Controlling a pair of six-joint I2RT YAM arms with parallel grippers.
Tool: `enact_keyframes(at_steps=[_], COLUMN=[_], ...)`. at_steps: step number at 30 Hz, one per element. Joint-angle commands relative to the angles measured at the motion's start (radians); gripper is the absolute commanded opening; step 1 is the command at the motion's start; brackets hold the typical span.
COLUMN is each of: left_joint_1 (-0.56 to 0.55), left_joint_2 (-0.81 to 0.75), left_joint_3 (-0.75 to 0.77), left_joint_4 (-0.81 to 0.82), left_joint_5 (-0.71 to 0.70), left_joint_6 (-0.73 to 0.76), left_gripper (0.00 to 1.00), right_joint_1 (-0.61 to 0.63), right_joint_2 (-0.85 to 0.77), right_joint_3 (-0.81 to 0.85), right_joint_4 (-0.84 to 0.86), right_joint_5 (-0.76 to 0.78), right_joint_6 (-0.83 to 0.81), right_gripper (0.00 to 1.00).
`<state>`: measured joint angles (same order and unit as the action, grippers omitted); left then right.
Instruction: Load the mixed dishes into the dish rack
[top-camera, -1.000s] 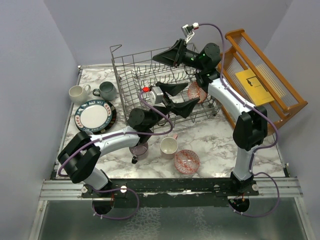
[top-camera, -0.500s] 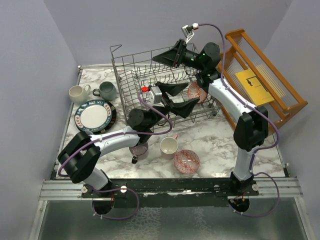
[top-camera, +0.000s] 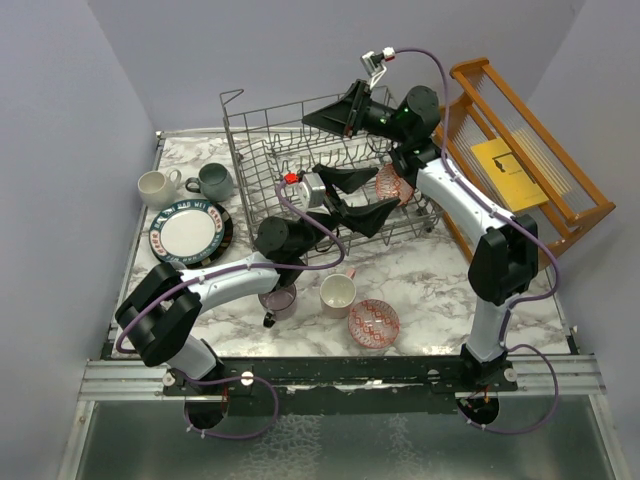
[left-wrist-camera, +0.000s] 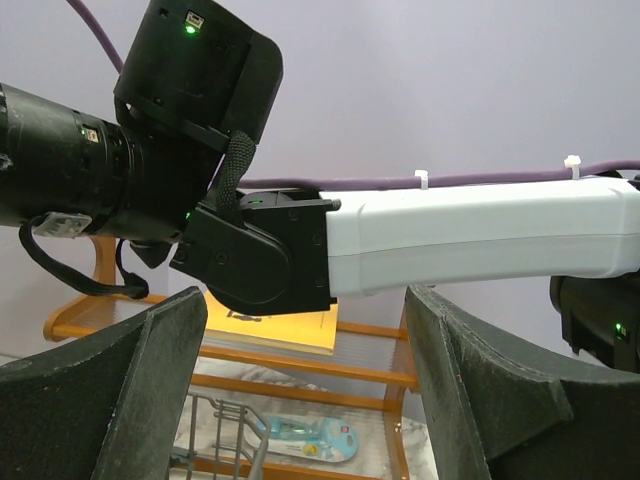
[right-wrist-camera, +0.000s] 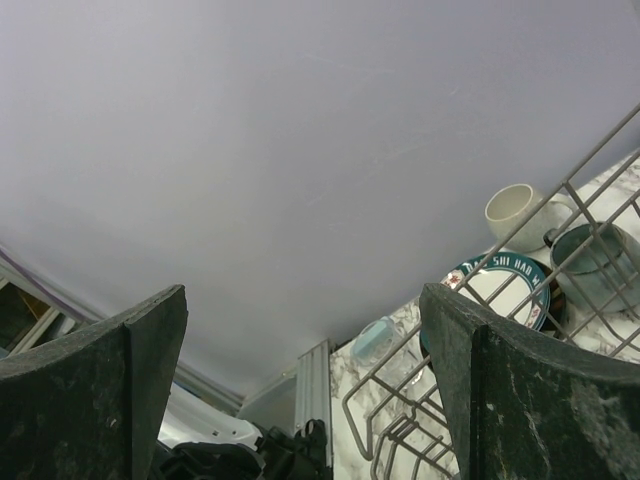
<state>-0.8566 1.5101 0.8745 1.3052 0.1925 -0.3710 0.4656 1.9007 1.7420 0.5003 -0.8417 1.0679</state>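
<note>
The grey wire dish rack stands at the back centre. One red-and-white bowl leans inside its right end. My left gripper is open and empty above the rack, its fingertips close to that bowl; its wrist view shows my right arm between the fingers. My right gripper is open and empty, high over the rack's back. On the table are the second bowl, the cream mug, the purple mug, the plate, the white mug and the grey-green mug.
An orange-brown wooden slatted rack with a yellow item stands at the right, also in the left wrist view. The right wrist view shows the rack's wires, plate and white mug. Purple walls enclose the table.
My right gripper has shifted very slightly left above the rack. The left arm and the dishes have not moved.
</note>
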Motion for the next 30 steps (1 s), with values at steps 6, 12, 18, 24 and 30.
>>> enact_keyframes(at_steps=[6,12,18,24,30], left_joint_1=[-0.005,-0.005,-0.005,-0.018,-0.040], left_joint_2=[-0.009,-0.006,0.012,0.021,0.009], left_joint_3=[0.011,0.020,0.021,0.039,0.061], left_joint_4=[0.050,0.058,0.102,0.093,0.031], left_joint_5=[0.044,0.060,0.062,0.092,0.148], left_joint_6=[0.001,0.003,-0.015,-0.015,-0.008], left_gripper=[0.83,0.83,0.82,0.82,0.82], right_joint_1=[0.006,0.007,0.007,0.007,0.007], right_joint_2=[-0.082,-0.096,-0.103,-0.155,-0.279], right_joint_3=[-0.036,-0.031,-0.002,-0.051,-0.218], right_joint_4=[0.018,0.016,-0.039,-0.030,0.049], right_joint_5=[0.034,0.036,0.035,0.047,0.092], right_joint_6=[-0.037,-0.054,-0.083,-0.102,-0.108], right_gripper=[0.99,0.99,1.00,0.99,0.99])
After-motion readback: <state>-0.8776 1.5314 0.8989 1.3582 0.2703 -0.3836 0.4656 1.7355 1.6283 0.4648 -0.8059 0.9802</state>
